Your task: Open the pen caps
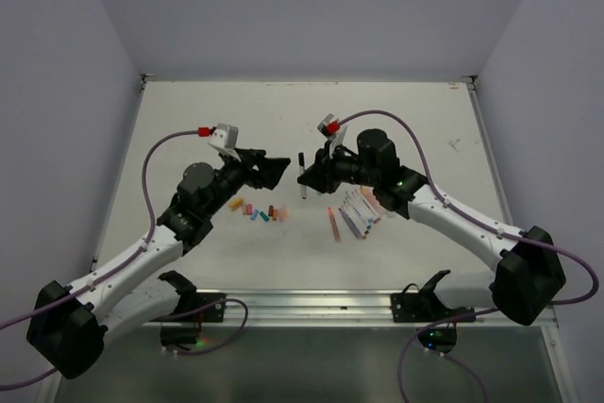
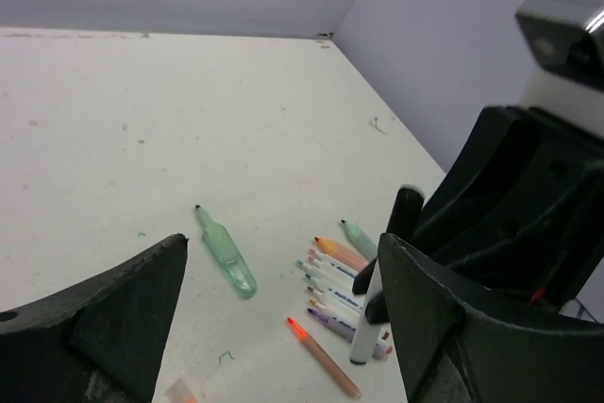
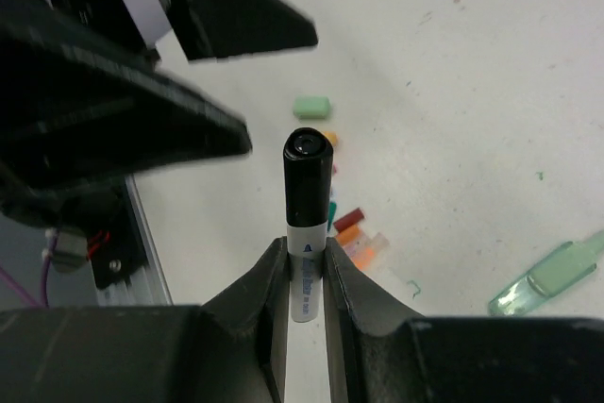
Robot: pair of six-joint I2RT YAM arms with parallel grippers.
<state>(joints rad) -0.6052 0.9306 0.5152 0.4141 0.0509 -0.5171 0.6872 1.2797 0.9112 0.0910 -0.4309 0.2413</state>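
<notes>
My right gripper [image 3: 305,257] is shut on the white barrel of a pen [image 3: 304,280] whose black pen cap [image 3: 308,176] sticks out past the fingertips. In the top view this pen [image 1: 302,179] hangs upright over the table's middle, in the right gripper [image 1: 308,176]. My left gripper [image 1: 280,169] faces it from the left, open and holding nothing. In the left wrist view the capped pen [image 2: 370,313] shows just beyond the right finger [image 2: 444,327] of the left gripper [image 2: 283,252]. Loose pen caps [image 1: 257,210] lie in a short row on the table.
Several uncapped pens [image 1: 360,212] lie side by side under the right arm, an orange pen [image 1: 333,224] to their left. A pale green highlighter [image 2: 226,252] lies apart from them. A metal rail [image 1: 302,304] runs along the near edge. Walls enclose the table.
</notes>
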